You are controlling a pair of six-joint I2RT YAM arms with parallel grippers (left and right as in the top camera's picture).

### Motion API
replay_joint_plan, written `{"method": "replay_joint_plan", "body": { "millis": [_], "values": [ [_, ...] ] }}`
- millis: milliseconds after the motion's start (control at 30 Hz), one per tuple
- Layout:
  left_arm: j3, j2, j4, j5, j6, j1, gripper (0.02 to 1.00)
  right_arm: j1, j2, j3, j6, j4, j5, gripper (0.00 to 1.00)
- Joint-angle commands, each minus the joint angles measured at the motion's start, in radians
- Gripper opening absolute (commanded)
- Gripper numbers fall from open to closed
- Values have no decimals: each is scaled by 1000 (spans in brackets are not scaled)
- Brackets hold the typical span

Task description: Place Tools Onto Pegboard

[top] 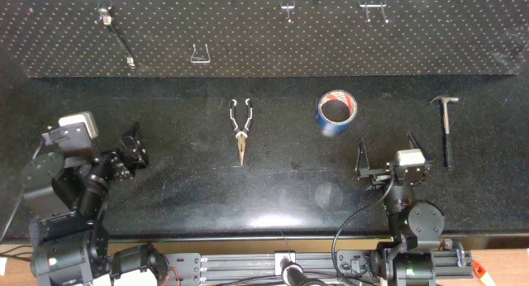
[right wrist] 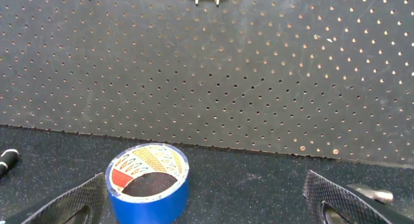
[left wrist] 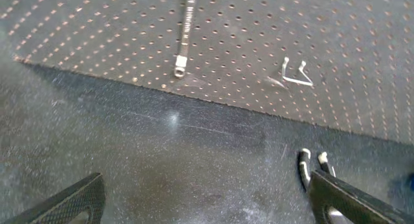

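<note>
Three tools lie loose on the black desk [top: 182, 187], and neither gripper holds any of them. The right gripper [top: 388, 154] has its fingers spread wide with nothing between them. The roll of blue tape [top: 336, 111] lies flat just ahead of it, a little toward its left finger, between the gripper and the pegboard [top: 331, 46]. The hammer [top: 446, 127] lies off to this gripper's right, head toward the board and handle pointing back toward the arm's base. The left gripper [top: 132, 152] is also spread open and empty. The needle-nose pliers [top: 240, 131] lie well off to its right, white-tipped handles toward the pegboard and nose pointing away from it. Ahead of the left gripper a long slim tool [top: 117, 40] — a ratchet or wrench, as far as I can make out — hangs slanted on the pegboard, with a bare wire hook [top: 198, 54] to its right. Two more hooks [top: 288, 9] sit high on the board, ahead of the right gripper.
</note>
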Motion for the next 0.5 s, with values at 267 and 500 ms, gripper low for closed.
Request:
{"method": "replay_joint_plan", "body": {
  "millis": [267,500],
  "values": [
    [1,279,124,-808,-505,-932,998,10,-7,-4,-10,-2,-12,982],
    [155,605,91,-558,-600,-1000,998,10,-7,-4,-10,-2,-12,982]
  ]
}}
